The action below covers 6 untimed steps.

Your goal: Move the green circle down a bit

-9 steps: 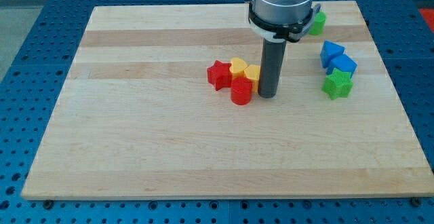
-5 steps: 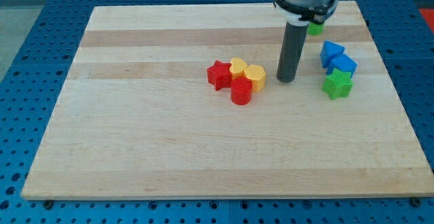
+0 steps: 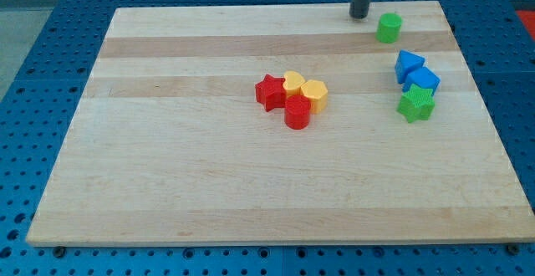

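The green circle (image 3: pixel 388 28) stands near the board's top right corner. My tip (image 3: pixel 359 14) rests on the board just to its upper left, a small gap apart from it. Only the lower end of the rod shows at the view's top edge.
Two blue blocks (image 3: pixel 408 63) (image 3: pixel 422 79) and a green star (image 3: pixel 415 103) cluster below the green circle at the right. A red star (image 3: pixel 269 91), a yellow heart (image 3: pixel 292 81), a yellow hexagon (image 3: pixel 314 94) and a red cylinder (image 3: pixel 298 111) huddle mid-board on the wooden board (image 3: pixel 167 159).
My tip has moved from beside the yellow hexagon at mid-board up and right to the top edge, next to the green circle. No block has moved.
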### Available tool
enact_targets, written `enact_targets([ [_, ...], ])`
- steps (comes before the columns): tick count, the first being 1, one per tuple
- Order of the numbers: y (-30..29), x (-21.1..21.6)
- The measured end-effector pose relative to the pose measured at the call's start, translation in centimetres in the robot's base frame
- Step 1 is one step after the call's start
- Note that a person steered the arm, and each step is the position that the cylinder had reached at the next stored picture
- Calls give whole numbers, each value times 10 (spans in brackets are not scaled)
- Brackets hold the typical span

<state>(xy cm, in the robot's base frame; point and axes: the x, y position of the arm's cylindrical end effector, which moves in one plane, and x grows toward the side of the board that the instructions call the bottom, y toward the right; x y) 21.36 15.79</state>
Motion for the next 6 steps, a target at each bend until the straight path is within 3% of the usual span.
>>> enact_targets([
  [6, 40, 37],
])
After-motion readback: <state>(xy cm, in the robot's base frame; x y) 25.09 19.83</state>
